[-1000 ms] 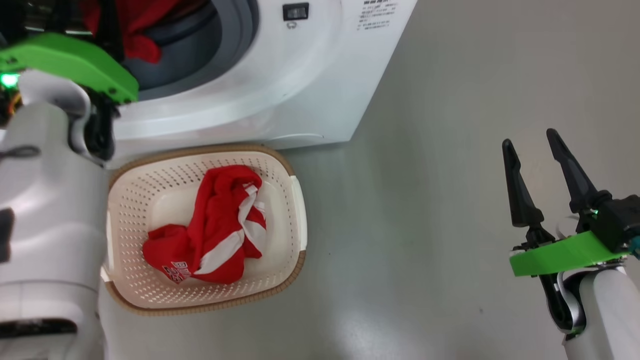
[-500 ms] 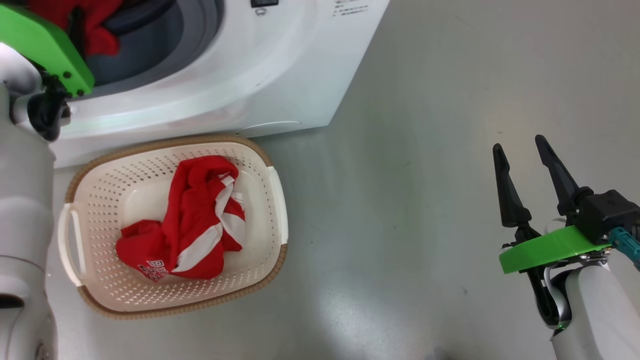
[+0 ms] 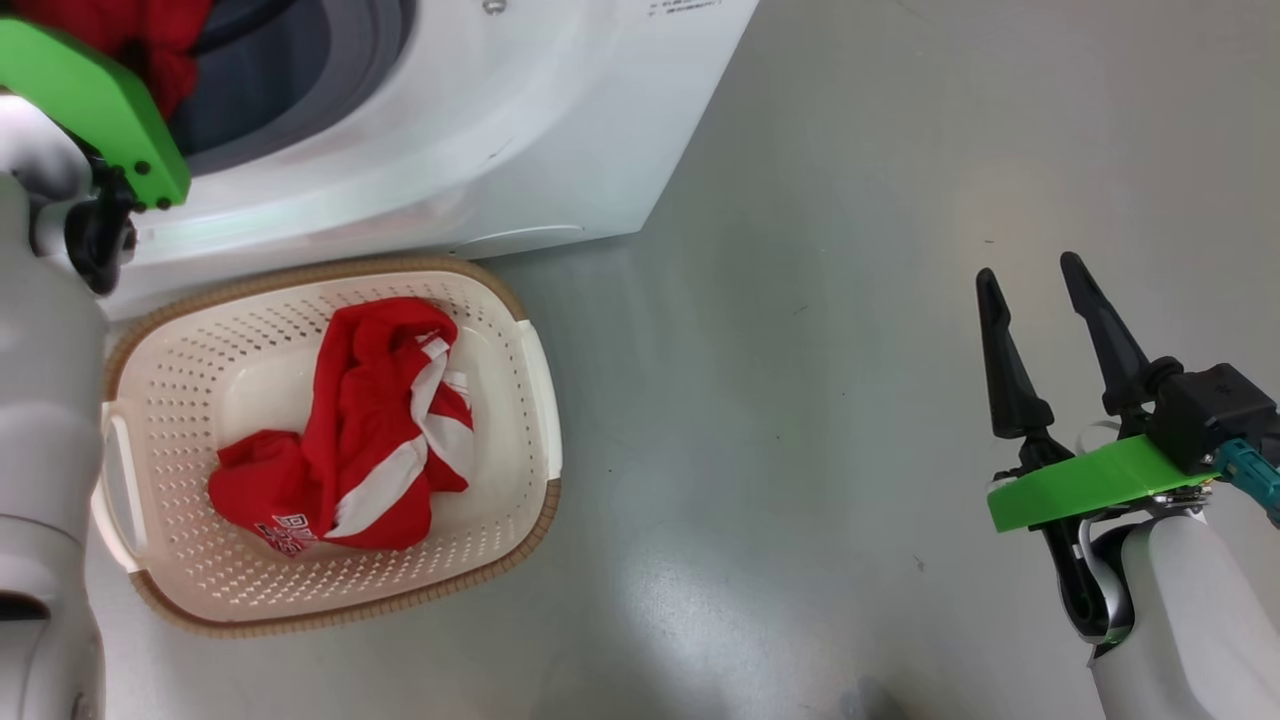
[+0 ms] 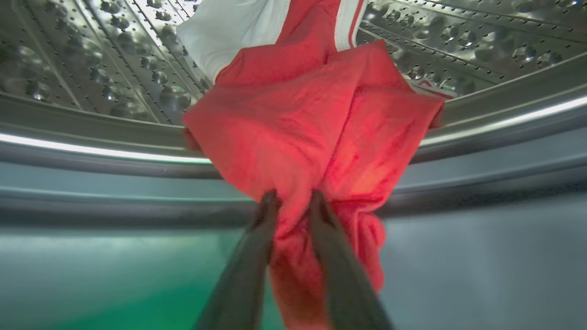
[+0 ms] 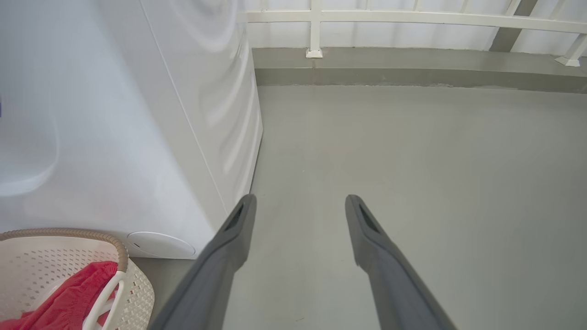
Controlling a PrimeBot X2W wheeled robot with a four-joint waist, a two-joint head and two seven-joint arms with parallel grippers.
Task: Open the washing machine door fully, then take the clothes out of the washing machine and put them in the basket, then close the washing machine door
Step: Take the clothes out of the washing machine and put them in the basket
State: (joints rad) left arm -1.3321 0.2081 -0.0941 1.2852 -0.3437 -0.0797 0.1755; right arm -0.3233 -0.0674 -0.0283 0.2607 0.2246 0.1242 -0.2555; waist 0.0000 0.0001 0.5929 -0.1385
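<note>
1. The left gripper (image 4: 293, 199) was narrow: its two dark fingers pinched a bright red fabric garment (image 4: 316, 128) at the mouth of the perforated steel drum (image 4: 91, 55).
2. A second red garment with white stripes (image 3: 350, 440) lay inside the cream-white perforated plastic basket (image 3: 540, 400), just in front of the big white washing machine (image 3: 500, 120).
3. The right gripper (image 3: 1028, 267) stood wide and empty above the grey floor (image 3: 800, 400), well apart from the basket.

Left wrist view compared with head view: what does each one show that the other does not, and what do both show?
Left wrist: the steel drum; left gripper closed on the red drum garment. Head: basket holding a second garment; right gripper open over the floor. Both: the drum garment and the washing machine.
</note>
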